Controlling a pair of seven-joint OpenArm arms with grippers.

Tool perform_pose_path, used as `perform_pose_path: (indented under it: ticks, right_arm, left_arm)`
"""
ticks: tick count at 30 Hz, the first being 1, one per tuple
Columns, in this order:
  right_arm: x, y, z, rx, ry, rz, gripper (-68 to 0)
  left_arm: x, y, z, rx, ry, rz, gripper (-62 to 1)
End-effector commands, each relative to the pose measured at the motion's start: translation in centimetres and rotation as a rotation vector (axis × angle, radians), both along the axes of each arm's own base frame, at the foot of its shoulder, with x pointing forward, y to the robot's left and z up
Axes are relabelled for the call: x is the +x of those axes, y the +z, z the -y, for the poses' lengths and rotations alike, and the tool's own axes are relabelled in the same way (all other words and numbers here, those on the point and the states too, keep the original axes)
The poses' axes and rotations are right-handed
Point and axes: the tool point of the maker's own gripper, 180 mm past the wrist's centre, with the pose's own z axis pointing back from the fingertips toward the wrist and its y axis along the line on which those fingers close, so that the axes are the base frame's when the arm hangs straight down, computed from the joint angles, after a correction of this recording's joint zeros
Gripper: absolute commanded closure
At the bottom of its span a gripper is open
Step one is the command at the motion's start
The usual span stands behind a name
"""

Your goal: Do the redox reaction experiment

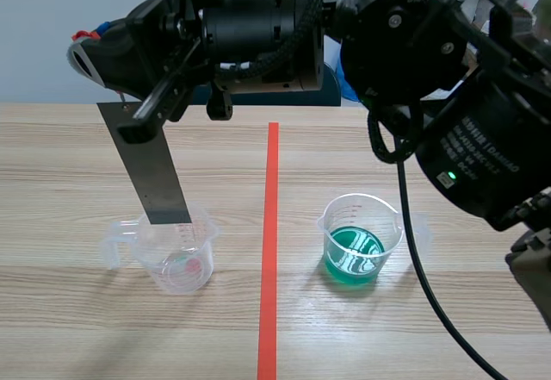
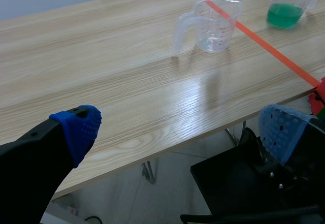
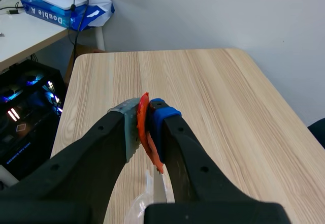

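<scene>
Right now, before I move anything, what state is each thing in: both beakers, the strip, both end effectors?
Clear beaker: upright, nearly empty.
Green beaker: upright, part filled with green liquid.
Strip: held up, hanging slightly tilted, lower end at the clear beaker's rim.
Right end effector: shut on the strip.
Left end effector: open, empty.

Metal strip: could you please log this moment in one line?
right end effector shut on metal strip | strip above clear beaker | left end effector open
</scene>
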Motion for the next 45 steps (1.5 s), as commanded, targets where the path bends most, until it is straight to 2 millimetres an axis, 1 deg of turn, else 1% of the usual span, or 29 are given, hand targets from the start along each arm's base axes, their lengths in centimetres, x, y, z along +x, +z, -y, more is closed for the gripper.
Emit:
perform_pose_path:
  ticks: [1, 8, 13, 21, 35, 45]
  right_arm:
    - [0.1, 0.9, 0.0, 0.033, 0.003, 0.013, -0.6]
    - [0.0, 1.7, 0.0, 0.079, 0.006, 0.018, -0.6]
    - [0.0, 1.7, 0.0, 0.076, 0.004, 0.019, -0.6]
    - [0.8, 1.7, 0.2, 0.080, -0.042, 0.011, -0.6]
    - [1.0, 1.4, 0.3, 0.058, -0.050, 0.028, -0.6]
    - [1.0, 1.6, 0.2, 0.070, -0.049, 0.030, -0.6]
  left_arm:
    - [0.4, 1.1, 0.1, -0.021, 0.004, 0.058, -62.3]
    - [0.4, 1.1, 0.1, -0.021, 0.004, 0.058, -62.3]
    - [0.4, 1.1, 0.1, -0.021, 0.004, 0.058, -62.3]
    - [0.4, 1.1, 0.1, -0.021, 0.004, 0.058, -62.3]
    - [0.4, 1.1, 0.1, -0.021, 0.004, 0.058, -62.3]
    - [0.4, 1.1, 0.1, -0.021, 0.004, 0.058, -62.3]
